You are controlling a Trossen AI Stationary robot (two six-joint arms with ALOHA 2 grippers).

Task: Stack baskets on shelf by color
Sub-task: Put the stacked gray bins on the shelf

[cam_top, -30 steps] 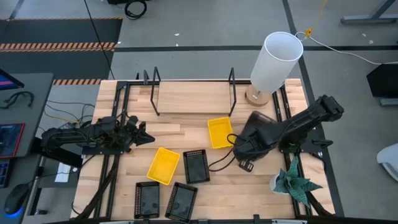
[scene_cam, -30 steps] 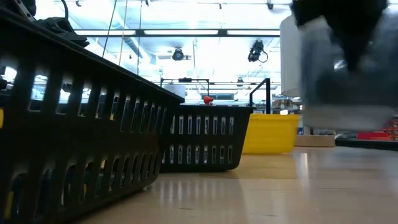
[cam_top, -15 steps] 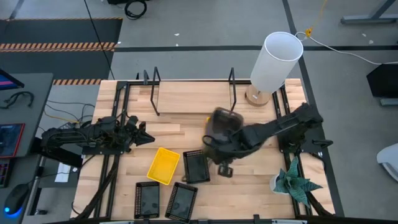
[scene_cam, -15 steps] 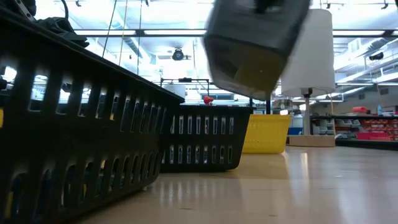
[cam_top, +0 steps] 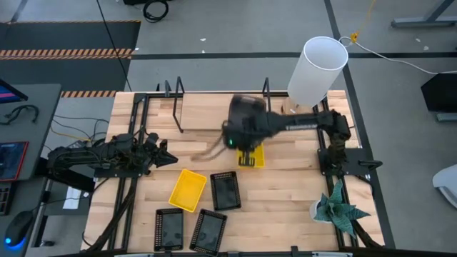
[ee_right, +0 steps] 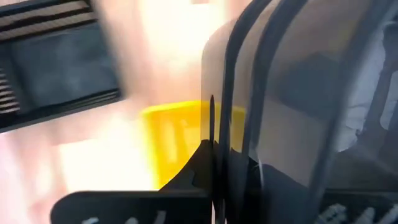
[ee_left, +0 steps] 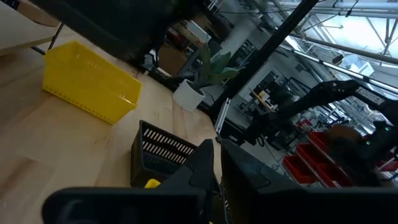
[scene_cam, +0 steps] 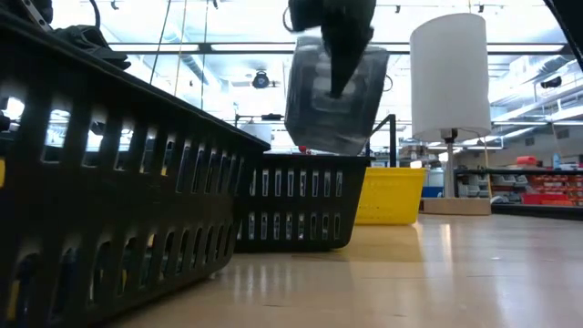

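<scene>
My right gripper (scene_cam: 339, 55) is shut on a dark grey basket (scene_cam: 335, 105), which hangs in the air over the table's middle, just in front of the shelf (cam_top: 214, 113). Under it a yellow basket (cam_top: 251, 157) rests on the table. A second yellow basket (cam_top: 188, 190) and three black perforated baskets (cam_top: 225, 190) (cam_top: 169, 228) (cam_top: 208, 230) stand nearer the front edge. My left gripper (cam_top: 168, 158) waits shut at the table's left, holding nothing. My right gripper holds the grey basket by one wall at its rim (ee_right: 219, 134), pinched between the two fingers. The fingers come from above, pointing steeply down; one finger (scene_cam: 341, 73) lies on the wall's outer face. The basket hangs tilted below them, lifted clear of the table.
A tall white cylinder (cam_top: 318, 68) stands at the far right beside the shelf's right upright (cam_top: 266, 96). A small potted plant (cam_top: 337, 209) sits at the near right. Bare wood lies between the shelf and the near baskets.
My right gripper has swung from the table's right side toward the left and the far edge, rising and rolling as it went. It stays shut on the grey basket, which has travelled with it, clear of the table, and now hangs before the shelf.
</scene>
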